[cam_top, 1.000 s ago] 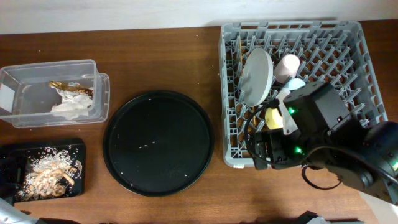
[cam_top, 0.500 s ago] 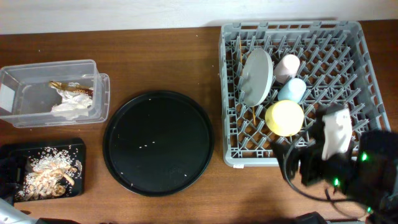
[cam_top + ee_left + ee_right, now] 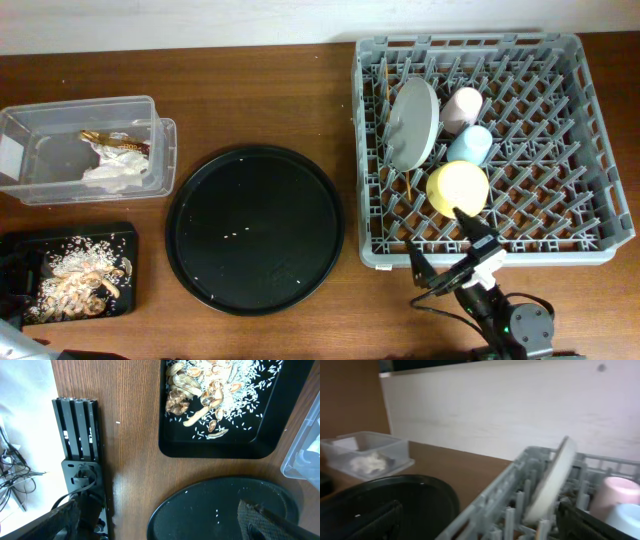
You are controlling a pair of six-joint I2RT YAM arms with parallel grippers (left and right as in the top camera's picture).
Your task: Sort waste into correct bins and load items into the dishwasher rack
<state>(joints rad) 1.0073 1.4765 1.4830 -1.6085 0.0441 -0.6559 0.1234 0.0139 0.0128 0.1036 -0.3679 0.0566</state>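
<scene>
The grey dishwasher rack point(image 3: 540, 254) at the right holds the white plate point(image 3: 415, 122) on edge, the pink cup point(image 3: 462, 108), the light blue cup point(image 3: 470, 146), the yellow saucer point(image 3: 457, 187) and the chopsticks point(image 3: 388, 92). My right gripper point(image 3: 452, 252) is open and empty, low at the rack's front left corner; its view shows the rack point(image 3: 520, 485), plate point(image 3: 552, 480) and pink cup point(image 3: 620, 492). The clear tub point(image 3: 40, 150) holds the napkin point(image 3: 115, 172) and the wrapper point(image 3: 115, 140). The black tray point(image 3: 133, 270) holds food scraps point(image 3: 200, 390) and rice. My left gripper point(image 3: 165, 522) is open and empty.
The large round black tray point(image 3: 255, 228) lies between the bins and the rack, with a few rice grains on it. A black stand point(image 3: 80, 460) sits in front of the black tray at the table's edge. The clear tub's corner point(image 3: 305, 455) shows in the left wrist view.
My right arm has drawn back from over the rack to the table's front edge, leaving the yellow saucer in the rack. The left arm has not moved.
</scene>
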